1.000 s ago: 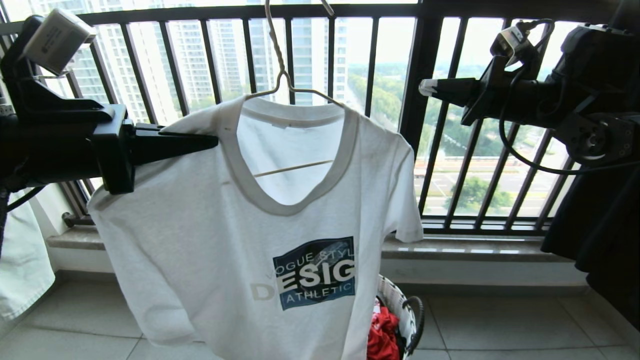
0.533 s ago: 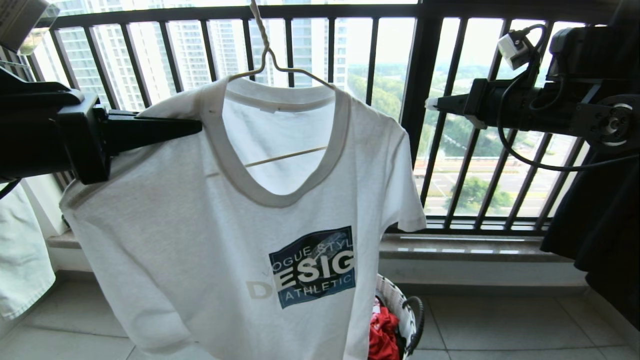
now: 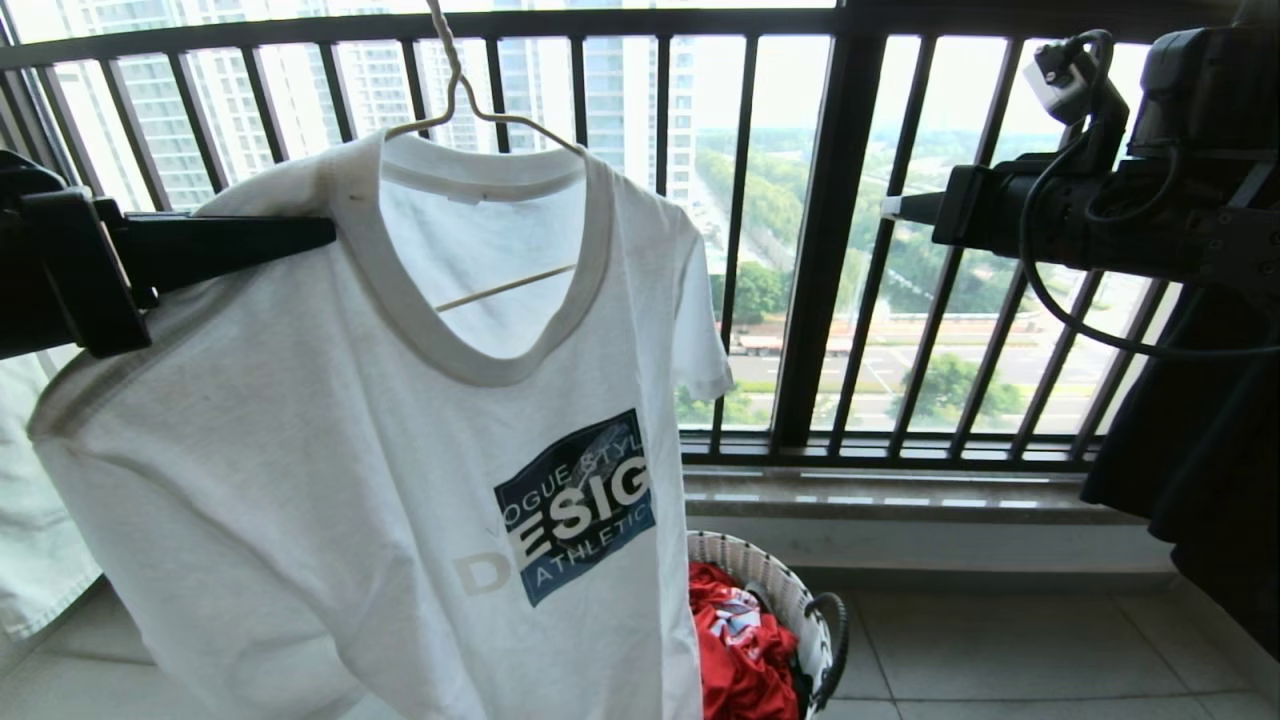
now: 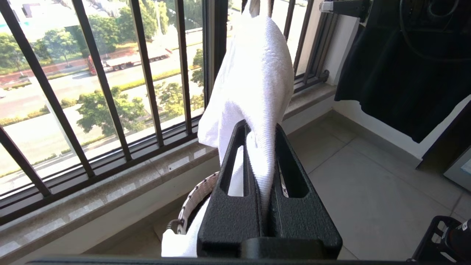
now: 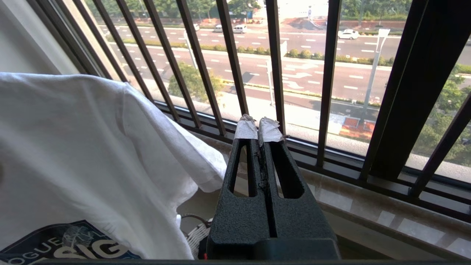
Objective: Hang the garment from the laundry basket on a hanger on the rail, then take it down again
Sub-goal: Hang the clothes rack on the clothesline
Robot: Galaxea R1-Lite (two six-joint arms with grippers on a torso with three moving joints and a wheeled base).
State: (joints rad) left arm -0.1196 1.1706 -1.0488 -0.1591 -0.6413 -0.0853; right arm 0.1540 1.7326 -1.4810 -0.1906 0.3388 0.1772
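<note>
The garment (image 3: 350, 450), a white T-shirt with a blue chest logo, hangs on the thin cream hanger (image 3: 455, 95), whose hook runs out of the top of the head view. My left gripper (image 3: 325, 232) is shut on the shirt's shoulder, and the left wrist view shows the white cloth (image 4: 254, 73) pinched between its fingers (image 4: 259, 129). Off to the right, apart from the shirt, my right gripper (image 3: 895, 207) is shut on nothing, its taped tips (image 5: 258, 127) pressed together. The laundry basket (image 3: 790, 590) stands on the floor under the shirt's right side. The rail is out of view.
A red garment (image 3: 740, 660) lies in the basket. The black railing of vertical bars (image 3: 820, 250) and a stone sill (image 3: 900, 495) run behind. A dark garment (image 3: 1200, 480) hangs at the right and a pale one (image 3: 40, 560) at the left.
My left gripper has carried the shirt and hanger leftward and a little up, uncovering more of the basket. The right gripper has drawn back to the right and rolled.
</note>
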